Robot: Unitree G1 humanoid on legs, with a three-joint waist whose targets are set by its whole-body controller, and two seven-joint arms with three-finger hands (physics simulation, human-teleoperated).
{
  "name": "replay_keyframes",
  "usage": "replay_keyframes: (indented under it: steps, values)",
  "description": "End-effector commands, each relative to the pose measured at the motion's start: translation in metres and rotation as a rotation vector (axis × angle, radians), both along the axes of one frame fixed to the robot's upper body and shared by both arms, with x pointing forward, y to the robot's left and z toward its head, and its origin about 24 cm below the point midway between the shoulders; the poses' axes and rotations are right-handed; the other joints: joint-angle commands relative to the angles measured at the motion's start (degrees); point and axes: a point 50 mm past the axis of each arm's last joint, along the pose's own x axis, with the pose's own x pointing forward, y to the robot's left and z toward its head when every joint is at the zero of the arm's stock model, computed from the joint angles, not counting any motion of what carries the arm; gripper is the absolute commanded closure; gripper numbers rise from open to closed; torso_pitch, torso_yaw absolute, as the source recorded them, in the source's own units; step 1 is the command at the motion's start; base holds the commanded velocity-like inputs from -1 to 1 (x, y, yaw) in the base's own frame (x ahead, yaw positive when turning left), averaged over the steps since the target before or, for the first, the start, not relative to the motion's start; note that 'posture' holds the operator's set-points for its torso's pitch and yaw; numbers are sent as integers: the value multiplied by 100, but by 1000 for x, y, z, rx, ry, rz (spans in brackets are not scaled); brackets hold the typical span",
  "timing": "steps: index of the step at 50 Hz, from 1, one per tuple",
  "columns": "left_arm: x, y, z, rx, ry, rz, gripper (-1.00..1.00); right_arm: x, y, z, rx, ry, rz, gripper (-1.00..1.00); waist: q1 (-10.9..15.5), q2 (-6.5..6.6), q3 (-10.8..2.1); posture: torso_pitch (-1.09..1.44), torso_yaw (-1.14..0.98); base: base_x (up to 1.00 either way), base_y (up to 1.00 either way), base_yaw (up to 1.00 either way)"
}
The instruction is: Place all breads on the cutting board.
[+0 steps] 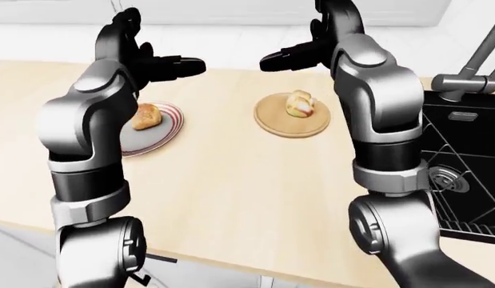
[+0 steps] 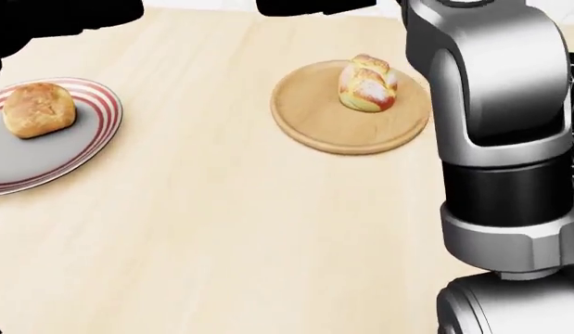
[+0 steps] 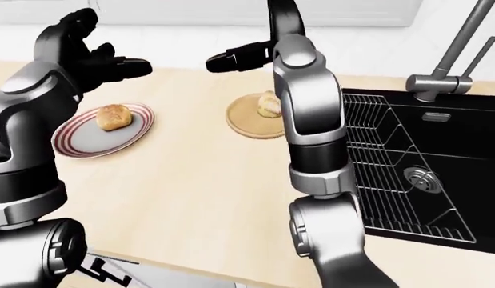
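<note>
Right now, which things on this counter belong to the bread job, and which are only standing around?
Belong to the job:
- round wooden cutting board
- braided bread, already on the board
- bread roll, still on its plate

Just lying about:
- striped plate under the roll
- black sink
- faucet

Matt wooden cutting board, crusty bread

A braided loaf rests on the round cutting board; a brown roll lies well left.
</note>
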Motion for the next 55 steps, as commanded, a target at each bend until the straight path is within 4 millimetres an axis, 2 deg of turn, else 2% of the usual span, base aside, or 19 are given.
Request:
replay_keyframes:
  steps: [1,2,5,7,9,10,11,14,15,17,19,20,21,22,23,24,28,41,55]
  values:
    - [-6,2,21,2,-86,5,-100,-8,3,22,2,-89,12,-100,23,-80,-179,0,0,38,0,0]
    - [-6,1,21,2,-86,4,-100,-8,3,22,1,-88,12,-100,41,-151,-43,0,0,39,0,0]
    - [-7,0,22,2,-85,3,-100,-7,2,22,-1,-88,8,-100,34,-144,-147,0,0,22,1,0]
    - [-7,0,23,1,-86,2,-100,-7,2,23,-1,-89,8,-100,-5,-117,-108,0,0,0,0,0]
    - [-7,-1,23,1,-87,0,-100,-8,3,24,5,-92,12,-100,-43,54,-117,0,0,0,0,0]
    - [-7,0,23,1,-87,0,-100,-8,2,25,6,-94,10,-100,-41,272,-209,0,0,12,0,0]
    - [-7,-1,23,1,-87,0,-100,-8,2,25,6,-96,10,-100,-35,164,-258,0,0,23,4,0]
    - [-6,-1,23,0,-87,-2,-100,-9,2,24,8,-95,12,-100,-13,278,-125,0,0,27,4,0]
    - [-6,-1,22,0,-87,-2,-100,-9,2,24,7,-95,13,-100,50,223,-227,0,0,27,4,0]
    - [-6,-1,22,1,-87,-3,-100,-9,2,23,6,-94,13,-100,19,168,-264,0,0,27,4,0]
    - [-6,-1,21,1,-86,-3,-100,-9,2,22,4,-91,11,-100,23,27,-220,0,0,27,4,0]
    - [-6,-1,21,0,-86,-3,-100,-8,2,21,6,-87,7,-100,43,-78,-43,0,0,2,0,0]
    - [-6,-1,21,0,-86,-2,-100,-8,1,21,8,-88,4,-100,87,-144,-96,0,0,0,0,0]
    - [-6,-1,21,1,-86,-2,-100,-8,1,20,8,-84,3,-100,97,-312,-154,0,0,0,0,0]
    - [-6,0,21,0,-86,-1,-100,-8,1,20,6,-83,2,-100,91,-117,-114,0,0,0,0,0]
    - [-7,0,21,1,-86,-1,-100,-8,1,20,7,-83,2,-100,95,-135,-114,0,0,0,0,0]
    - [-7,-1,21,1,-85,-3,-100,-6,1,17,-7,-73,-4,-100,10,71,-179,0,0,0,0,0]
    - [-6,1,15,-5,-80,-3,-100,9,-5,19,-52,-86,-26,-100,-47,24,-253,0,0,0,0,0]
    - [-5,3,14,-7,-79,-1,-100,32,-13,17,-93,-81,-73,-100,-33,34,-258,0,0,0,0,0]
